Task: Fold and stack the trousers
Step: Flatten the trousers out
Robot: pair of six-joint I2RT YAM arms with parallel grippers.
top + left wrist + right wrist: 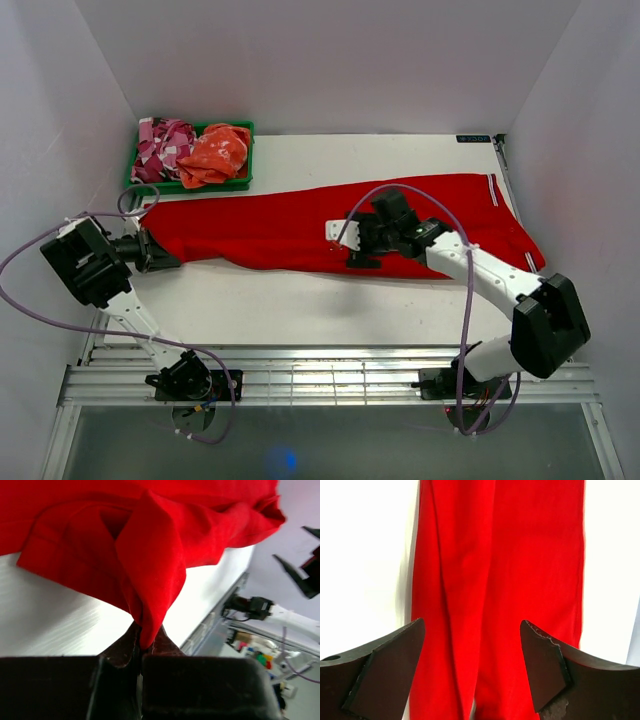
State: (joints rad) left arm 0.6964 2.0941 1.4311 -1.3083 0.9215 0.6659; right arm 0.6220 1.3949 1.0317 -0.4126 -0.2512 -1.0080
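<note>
The red trousers (280, 225) lie stretched nearly across the white table, waist end at the right and leg ends at the left. My left gripper (172, 258) is at their left end, shut on a pinched fold of red cloth. In the left wrist view, the trousers (150, 545) rise in a peak from the left gripper (142, 640). My right gripper (350, 240) hovers over the middle of the legs, open. In the right wrist view, the right gripper (472, 630) straddles most of the width of the trousers (520, 555) with nothing between its fingers.
A green basket (246, 128) at the back left holds a pink-and-white patterned garment (160, 145) and an orange one (215, 152). Bare white table (300, 300) lies in front of the trousers. A metal rail (330, 380) runs along the near edge, and white walls enclose the sides.
</note>
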